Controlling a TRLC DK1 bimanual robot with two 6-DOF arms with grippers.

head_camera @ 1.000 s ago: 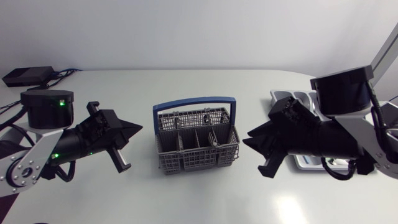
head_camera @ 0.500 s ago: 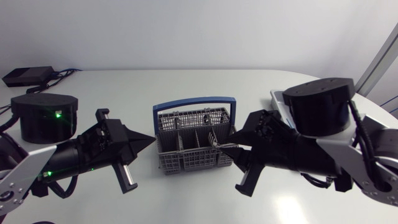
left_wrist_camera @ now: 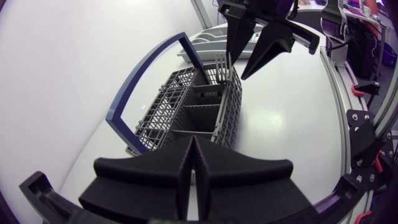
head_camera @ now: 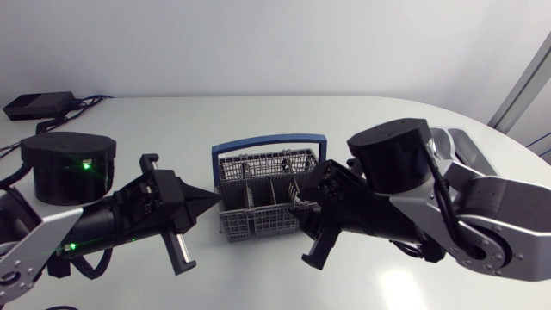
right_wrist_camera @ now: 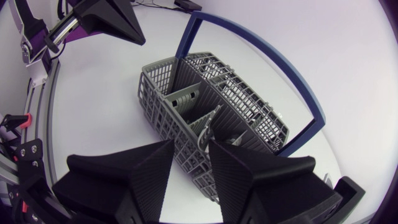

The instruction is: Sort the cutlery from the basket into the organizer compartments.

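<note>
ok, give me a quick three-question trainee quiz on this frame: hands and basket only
1. True or false: the basket lies tipped on its side.
2. Of the left hand and the right hand, which is open? A left; B right; C both.
3. Fill in: the basket's handle is ___.
Key: 1 false; 2 B; 3 blue.

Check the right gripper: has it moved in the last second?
Yes. In the head view the right gripper has swung left, away from the organizer, to the right end of the basket, which stayed put.
</note>
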